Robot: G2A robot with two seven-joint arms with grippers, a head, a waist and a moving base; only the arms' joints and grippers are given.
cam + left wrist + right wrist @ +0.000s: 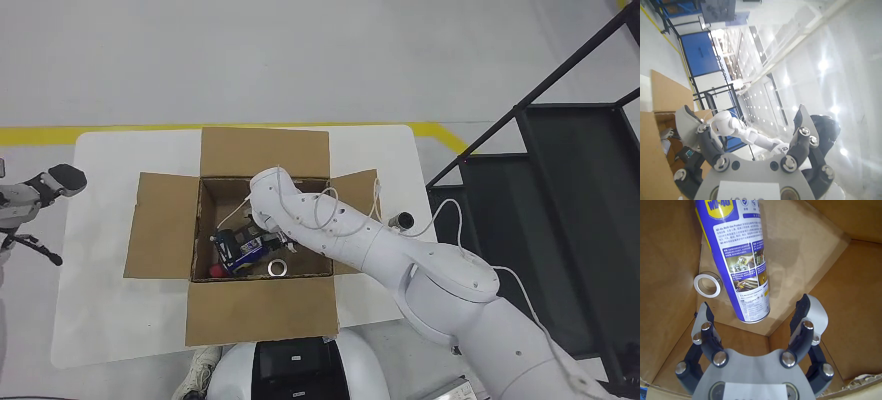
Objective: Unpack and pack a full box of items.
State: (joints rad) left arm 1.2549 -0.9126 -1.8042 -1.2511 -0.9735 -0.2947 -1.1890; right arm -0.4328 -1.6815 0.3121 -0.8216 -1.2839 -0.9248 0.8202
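Top view: the box [265,150] is being shown open on the tabletop [110,300], flaps folded out, with the right arm bent over its opening and a metal ring [277,268] lying on its floor; the left tool [45,190] is being held off the tabletop's left edge. Left wrist view: the left tool's fingers [685,113] are being held apart, nothing between them, beside the box. Right wrist view: the right tool [755,304] is being held inside the box, fingers apart and clamped on nothing, with the base end of the spray can [738,256] appearing between them; the can is lying slantwise, the ring just beside it by a side wall. Hazards being judged: a grip taken this near the base may let the smooth, round can pivot or slip free; a closing finger may nudge the ring or foul the nearby wall.
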